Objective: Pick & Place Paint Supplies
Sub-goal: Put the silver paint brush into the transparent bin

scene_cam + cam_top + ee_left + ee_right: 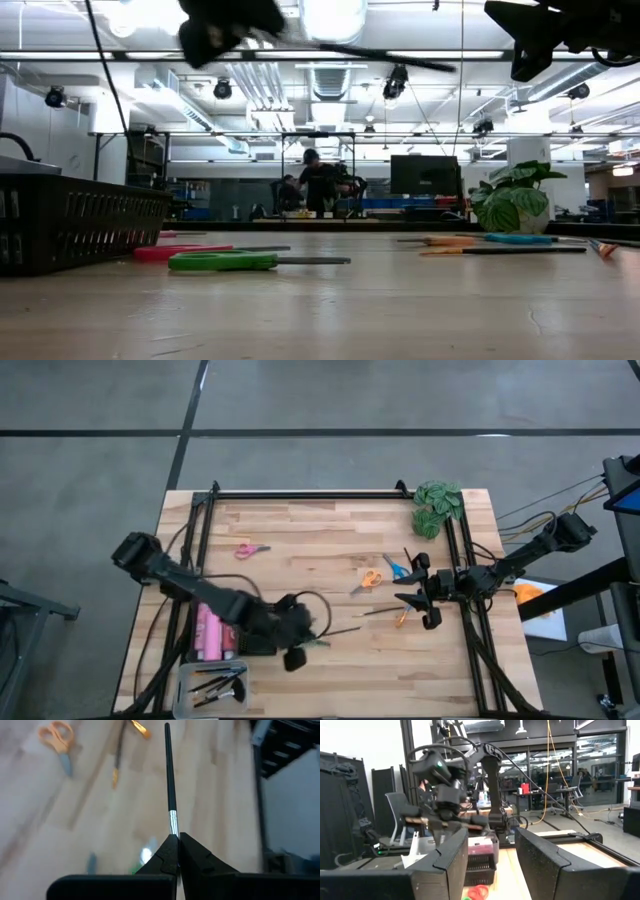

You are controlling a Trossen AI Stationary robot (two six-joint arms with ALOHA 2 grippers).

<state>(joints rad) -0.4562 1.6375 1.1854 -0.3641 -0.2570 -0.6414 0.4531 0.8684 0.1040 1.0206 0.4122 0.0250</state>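
Green-handled scissors (222,261) lying low-centre on desk (330,660); left pincer (177,851) clamping thin dark brush (170,780) by its ferrule, lifted lower-centre, presumably heading for tray (185,682). Right pincer (428,600) hovering half-open, empty, centre-right, near orange scissors (368,579).

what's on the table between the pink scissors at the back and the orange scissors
Nothing. In the high view the wood between the pink scissors and the orange scissors is bare; the blue scissors lie beyond the orange pair, toward the right pincer.
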